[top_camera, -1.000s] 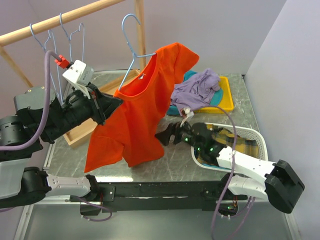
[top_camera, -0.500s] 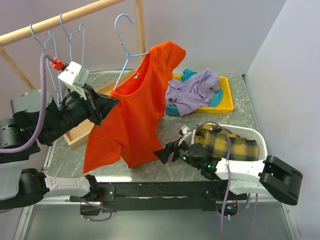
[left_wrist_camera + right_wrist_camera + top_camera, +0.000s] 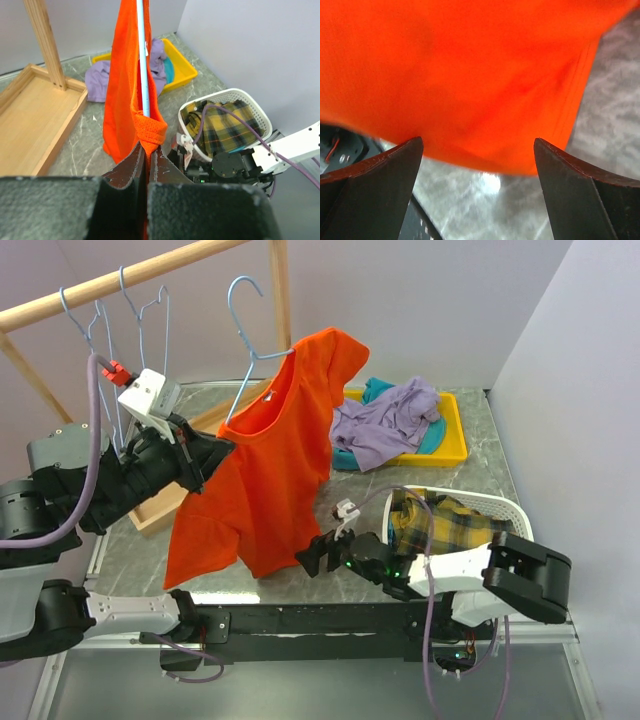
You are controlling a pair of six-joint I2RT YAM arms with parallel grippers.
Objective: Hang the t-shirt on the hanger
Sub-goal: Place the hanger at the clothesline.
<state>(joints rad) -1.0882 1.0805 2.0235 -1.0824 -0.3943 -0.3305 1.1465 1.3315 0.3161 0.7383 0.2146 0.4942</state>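
The orange t-shirt (image 3: 270, 470) hangs in the air on a light-blue wire hanger (image 3: 250, 350), whose hook is free of the wooden rail. My left gripper (image 3: 218, 452) is shut on the shirt's left shoulder and the hanger wire; in the left wrist view the cloth (image 3: 131, 85) and wire (image 3: 144, 65) rise from my closed gripper (image 3: 148, 150). My right gripper (image 3: 312, 558) is open, low, by the shirt's bottom hem. In the right wrist view the hem (image 3: 485, 85) hangs just beyond my spread gripper (image 3: 479, 150), apart from both fingertips.
Two more blue hangers (image 3: 120, 320) hang on the wooden rail (image 3: 120, 280). A wooden tray (image 3: 165, 505) lies left. A yellow tray (image 3: 440, 440) holds a lavender garment (image 3: 385, 420). A white basket (image 3: 500, 515) holds yellow plaid cloth (image 3: 450, 525).
My right gripper has moved left and toward the table's near edge, to the shirt's bottom hem. The left gripper, shirt and hanger shifted slightly left.
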